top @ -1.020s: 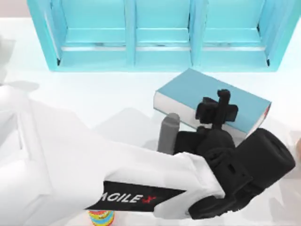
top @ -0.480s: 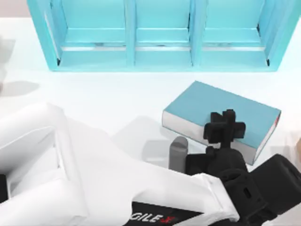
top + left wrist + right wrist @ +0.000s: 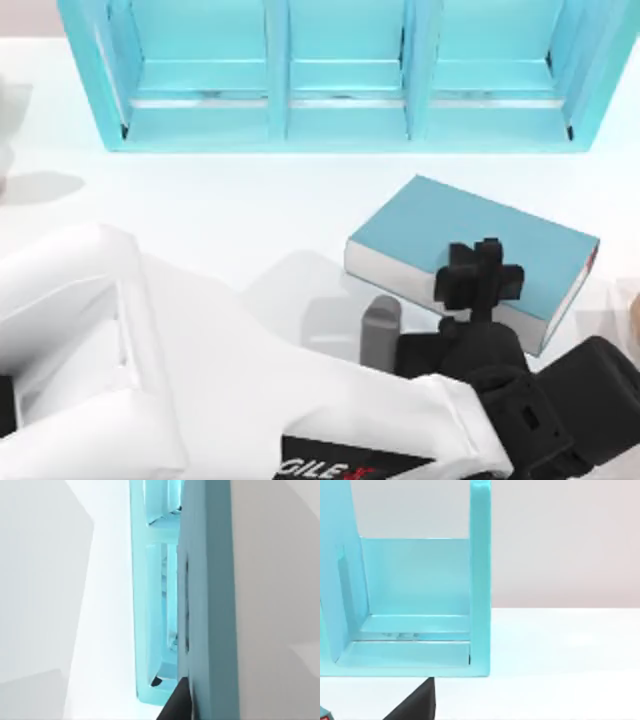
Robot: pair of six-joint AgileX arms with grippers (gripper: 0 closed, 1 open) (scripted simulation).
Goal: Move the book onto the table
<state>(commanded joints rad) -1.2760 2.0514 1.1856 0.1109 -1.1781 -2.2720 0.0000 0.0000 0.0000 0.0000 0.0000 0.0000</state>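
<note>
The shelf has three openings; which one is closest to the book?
The right-hand compartment of the shelf: the book is above the table in front of it, held by the left gripper.

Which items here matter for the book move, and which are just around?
In the job: book, table, left gripper at the book's near edge.
Just around: teal shelf unit at the back, grey cylinder beside the arm.

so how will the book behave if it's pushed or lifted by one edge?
The book looks like a thick hardcover, so probably stiff and fairly heavy. Once lying flat and broad on the table, it should slide, not roll. Plain smooth covers may be slippery; an edge grip could let pages sag.
</note>
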